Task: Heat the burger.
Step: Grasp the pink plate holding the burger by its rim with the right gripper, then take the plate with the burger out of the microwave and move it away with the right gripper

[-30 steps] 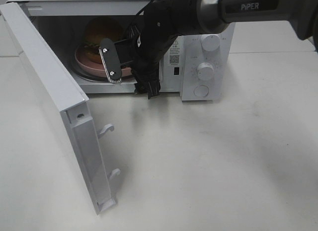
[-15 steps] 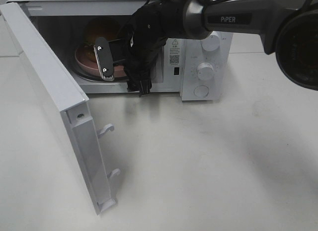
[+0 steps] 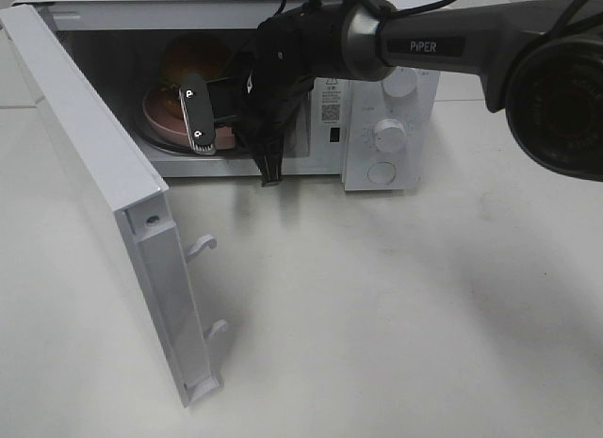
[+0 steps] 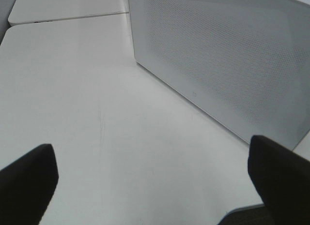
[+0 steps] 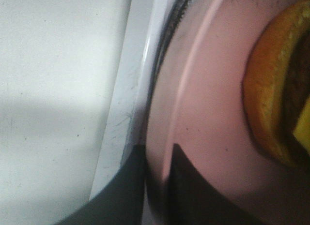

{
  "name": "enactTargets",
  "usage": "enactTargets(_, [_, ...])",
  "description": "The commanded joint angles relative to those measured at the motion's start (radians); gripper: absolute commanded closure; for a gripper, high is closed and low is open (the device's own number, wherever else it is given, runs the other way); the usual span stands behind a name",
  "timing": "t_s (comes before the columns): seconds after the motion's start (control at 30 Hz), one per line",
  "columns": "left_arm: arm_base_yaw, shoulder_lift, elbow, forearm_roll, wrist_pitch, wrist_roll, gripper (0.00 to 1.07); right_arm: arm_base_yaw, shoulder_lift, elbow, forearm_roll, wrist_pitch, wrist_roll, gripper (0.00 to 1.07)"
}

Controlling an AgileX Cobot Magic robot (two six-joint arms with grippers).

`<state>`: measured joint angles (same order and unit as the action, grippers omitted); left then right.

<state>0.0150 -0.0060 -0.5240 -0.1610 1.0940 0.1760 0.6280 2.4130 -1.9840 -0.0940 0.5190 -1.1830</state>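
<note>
Burger point(image 3: 193, 61) inside the open microwave point(image 3: 396, 127), sitting on a pink plate point(image 3: 160, 113). Right gripper point(image 3: 200, 118) at the plate's front rim, fingers point(image 5: 189, 191) close together on either side of the rim, clamped on the plate. Microwave door point(image 3: 104, 193) swung wide open. Left gripper point(image 4: 155, 181) spread apart above the white table point(image 4: 72, 104), holding nothing.
</note>
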Motion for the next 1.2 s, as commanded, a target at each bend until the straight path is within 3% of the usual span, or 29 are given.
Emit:
enactTargets(0.03, [-0.004,-0.016,0.002,-0.001,-0.015,-0.008,0.07,-0.008,0.003,-0.003,0.009,0.017,0.012,1.07])
enactTargets(0.77, [-0.004,-0.016,0.002,-0.001,-0.015,-0.008,0.07,0.002,-0.064,0.034,0.024,0.067,-0.039,1.07])
enactTargets(1.13, [-0.004,-0.016,0.002,-0.001,-0.015,-0.008,0.07,0.002,-0.176,0.211,0.030,-0.076,-0.085,1.07])
enactTargets(1.2, [-0.004,-0.016,0.002,-0.001,-0.015,-0.008,0.07,0.002,-0.229,0.302,0.031,-0.154,-0.095,1.07])
